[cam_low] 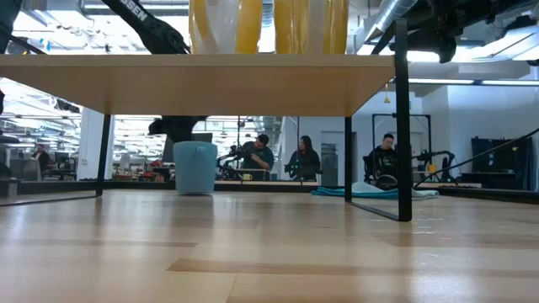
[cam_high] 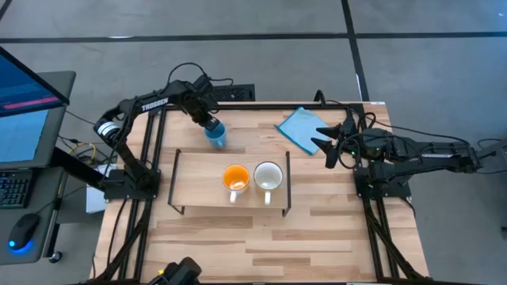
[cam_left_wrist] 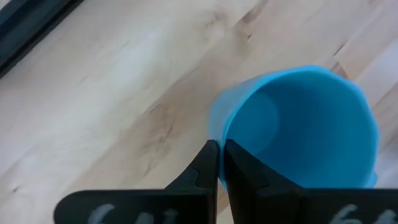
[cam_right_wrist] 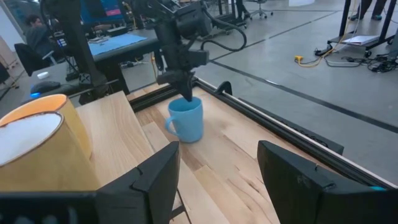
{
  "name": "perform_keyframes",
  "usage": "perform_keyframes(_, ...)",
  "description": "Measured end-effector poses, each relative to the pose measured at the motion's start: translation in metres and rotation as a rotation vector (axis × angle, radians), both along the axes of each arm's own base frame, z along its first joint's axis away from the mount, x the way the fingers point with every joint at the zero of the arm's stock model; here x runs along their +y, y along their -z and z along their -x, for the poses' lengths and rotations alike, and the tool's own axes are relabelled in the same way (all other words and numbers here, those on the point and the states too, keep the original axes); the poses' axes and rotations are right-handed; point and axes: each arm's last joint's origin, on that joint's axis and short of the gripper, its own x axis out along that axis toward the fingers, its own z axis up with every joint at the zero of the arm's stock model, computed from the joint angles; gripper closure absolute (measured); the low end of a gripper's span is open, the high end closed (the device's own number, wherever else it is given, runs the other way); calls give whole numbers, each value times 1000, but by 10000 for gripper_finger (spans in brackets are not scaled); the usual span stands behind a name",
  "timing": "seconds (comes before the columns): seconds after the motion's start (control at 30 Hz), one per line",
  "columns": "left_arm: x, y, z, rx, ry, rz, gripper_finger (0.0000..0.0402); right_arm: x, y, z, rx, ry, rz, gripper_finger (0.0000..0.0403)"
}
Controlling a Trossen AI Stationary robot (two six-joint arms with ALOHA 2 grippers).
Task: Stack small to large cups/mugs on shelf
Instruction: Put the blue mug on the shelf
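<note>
The blue mug (cam_high: 216,134) stands on the tabletop just beyond the shelf's far edge; its base rests on the table in the low view (cam_low: 195,167). My left gripper (cam_high: 211,124) is shut on it from above. The orange mug (cam_high: 235,177) and the white mug (cam_high: 268,176) stand side by side, mouths up, on the shelf (cam_high: 198,178), with the orange one on the left. My right gripper (cam_high: 326,142) is open and empty beside the blue cloth (cam_high: 301,127), at the table's far right. My left gripper pinches the blue mug's rim (cam_left_wrist: 219,132), with one finger (cam_left_wrist: 239,174) inside the mug and the other (cam_left_wrist: 205,171) outside its wall. The fingers point down from above. The mug stands upright with its base on the table.
The shelf board (cam_low: 194,84) stands on thin black wire legs (cam_low: 402,126), with open space under it. Black frame rails run along the table's left, far and right sides. People and desks show in the room beyond the table.
</note>
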Motion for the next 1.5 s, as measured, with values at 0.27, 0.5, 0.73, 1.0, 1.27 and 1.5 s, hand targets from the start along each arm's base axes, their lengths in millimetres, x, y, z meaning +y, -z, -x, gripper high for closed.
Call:
perform_keyframes(0.27,3,-31,-1,13,19,-42,401,0,1,0,9,0,0,163)
perform_keyframes(0.5,3,-73,0,23,58,-50,401,0,1,0,9,0,1,163)
perform_keyframes(0.73,-7,-115,9,69,97,-22,401,0,1,0,24,-4,16,163)
perform_keyframes(1.0,-19,-158,17,65,103,-48,401,0,3,1,40,-5,18,163)
perform_keyframes(1.27,-41,-184,14,-114,168,-28,401,0,3,1,41,-6,22,163)
perform_keyframes(1.5,-68,-204,25,-157,157,-79,401,0,3,1,42,-6,22,163)
